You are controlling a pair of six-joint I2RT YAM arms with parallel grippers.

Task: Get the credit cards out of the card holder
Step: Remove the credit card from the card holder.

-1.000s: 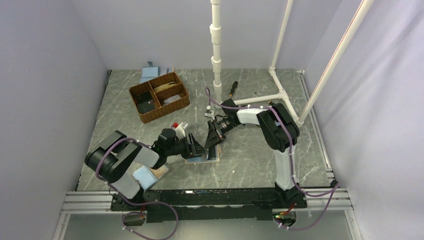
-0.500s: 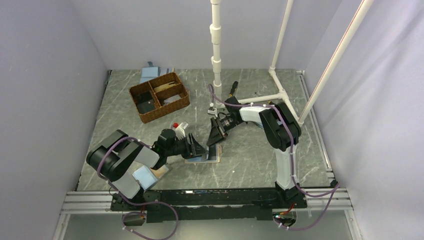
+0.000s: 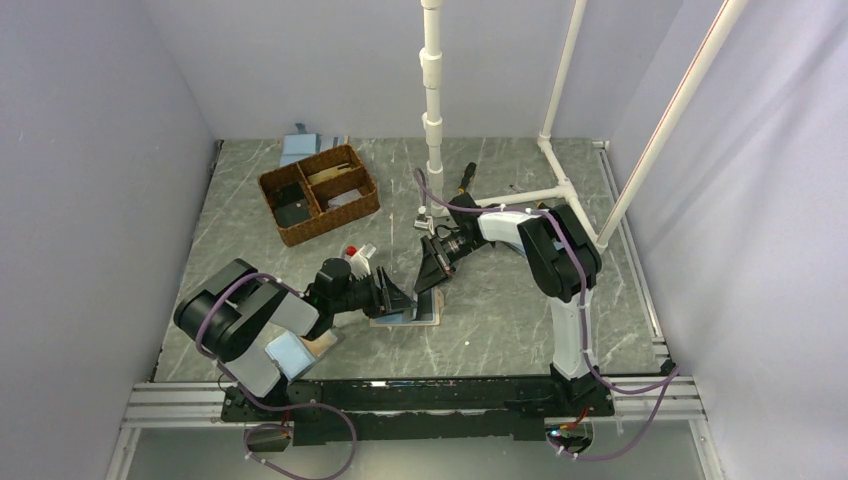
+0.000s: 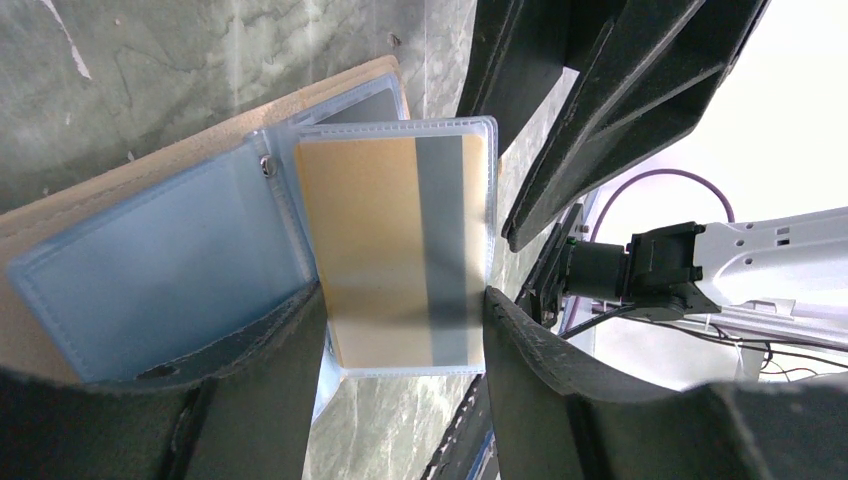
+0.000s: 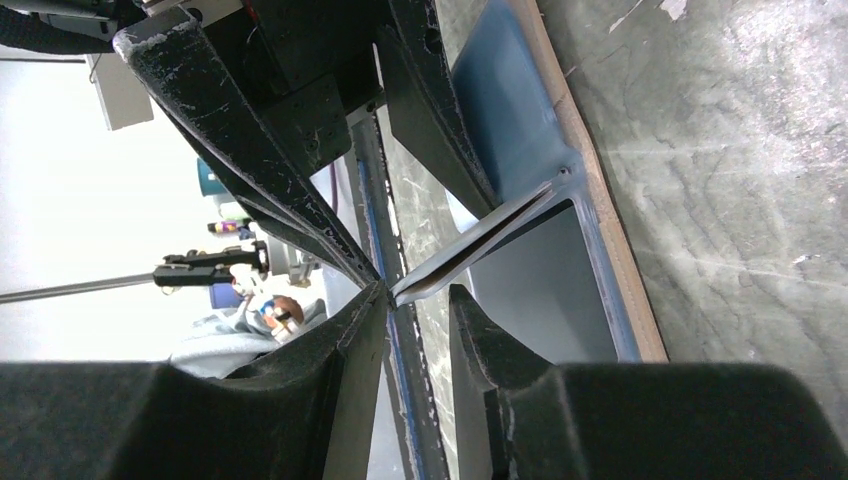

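Between left fingers (image 4: 560,400), card holder (image 4: 150,270) sleeve pinched edgewise; right fingers (image 5: 490,380) spread astride edge.

Wicker basket (image 3: 319,194) back-left, blue folder (image 3: 297,148) behind it, white pipe frame (image 3: 432,90) ctr.

The holder (image 4: 150,270) looks like smooth blue plastic with a matt tan edge, its sleeve (image 4: 395,128) is clear glossy plastic, the fingers (image 4: 580,400) are rough matt black plastic, and the table (image 4: 180,80) is grey, marble-like.
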